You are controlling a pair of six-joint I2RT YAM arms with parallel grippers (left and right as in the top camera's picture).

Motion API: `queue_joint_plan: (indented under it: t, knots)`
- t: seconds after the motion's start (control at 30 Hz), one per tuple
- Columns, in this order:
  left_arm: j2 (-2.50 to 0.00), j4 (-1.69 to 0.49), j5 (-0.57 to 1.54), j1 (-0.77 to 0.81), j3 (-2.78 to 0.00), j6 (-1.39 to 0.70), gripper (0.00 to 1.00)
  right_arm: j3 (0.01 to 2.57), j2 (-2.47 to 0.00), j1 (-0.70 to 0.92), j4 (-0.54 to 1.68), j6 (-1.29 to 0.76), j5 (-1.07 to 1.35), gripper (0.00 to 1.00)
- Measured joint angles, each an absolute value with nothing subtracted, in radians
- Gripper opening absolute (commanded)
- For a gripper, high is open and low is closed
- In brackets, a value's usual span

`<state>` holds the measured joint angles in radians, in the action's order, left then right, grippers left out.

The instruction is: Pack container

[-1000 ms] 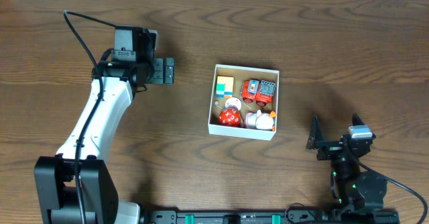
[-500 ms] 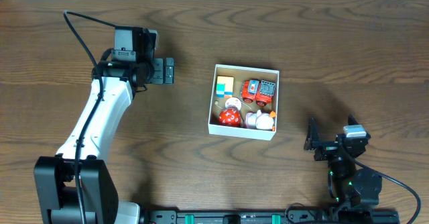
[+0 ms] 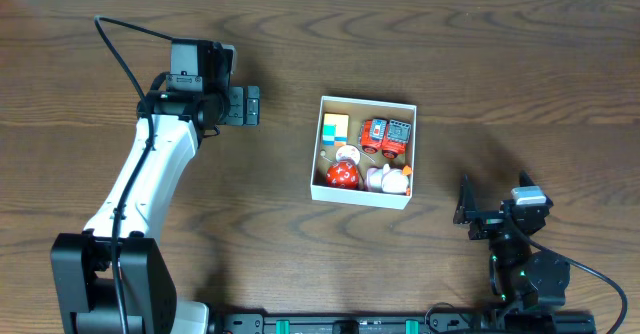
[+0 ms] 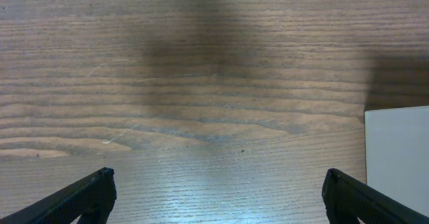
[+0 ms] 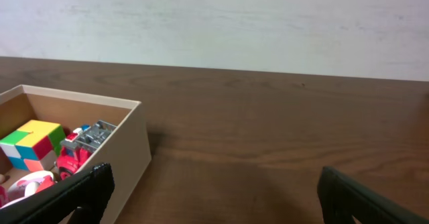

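The container (image 3: 318,145) is a square white box with a tan inside, at the table's middle. It holds a colour cube (image 3: 336,128), a red toy vehicle (image 3: 385,135), a red ball (image 3: 342,175) and a white-pink toy (image 3: 385,180). My left gripper (image 3: 252,105) is open and empty, left of the container; the left wrist view shows bare wood and the box's white wall (image 4: 399,160) at right. My right gripper (image 3: 463,204) is open and empty, low at the front right; its view shows the container (image 5: 131,140) with the cube (image 5: 31,143) at left.
The brown wooden table (image 3: 500,74) runs in all directions round the container. A pale wall (image 5: 214,23) stands behind the table's far edge in the right wrist view. A black cable (image 3: 120,49) loops from the left arm.
The right arm has sunk slightly. The left arm and the container's contents have not moved.
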<state>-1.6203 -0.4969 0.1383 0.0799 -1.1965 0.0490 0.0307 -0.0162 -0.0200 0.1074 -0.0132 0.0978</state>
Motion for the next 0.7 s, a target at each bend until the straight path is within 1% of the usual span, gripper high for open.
queue_joint_plan:
  t: [0.6,0.7]
  knots:
    - [-1.620,-0.498,0.138,0.080,-1.196,0.049,0.98,0.031,-0.016,-0.020,0.107,-0.011,0.098,0.99]
    - [-1.604,-0.530,0.138,0.080,-1.196,0.049,0.98,0.031,-0.016,-0.020,0.107,-0.011,0.098,0.99]
